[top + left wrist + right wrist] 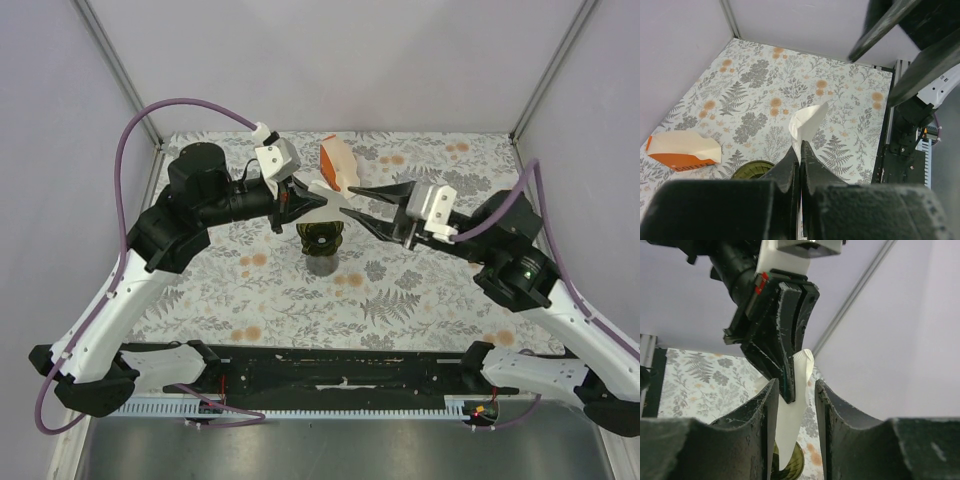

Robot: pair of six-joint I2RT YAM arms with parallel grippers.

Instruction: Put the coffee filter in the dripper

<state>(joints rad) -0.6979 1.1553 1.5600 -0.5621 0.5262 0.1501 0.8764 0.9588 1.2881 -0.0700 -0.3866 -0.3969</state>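
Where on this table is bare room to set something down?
Free: the near strip of table between dripper and near edge; the far right corner behind the right gripper. Crowded: the middle, where left gripper and coffee filter meet it above the dripper, orange pack behind.

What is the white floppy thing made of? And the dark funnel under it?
The coffee filter looks like thin matte white paper: it folds and curls where the left fingers pinch it. The dripper looks like glossy dark green plastic or glass; its rim shines, so I can't say which.
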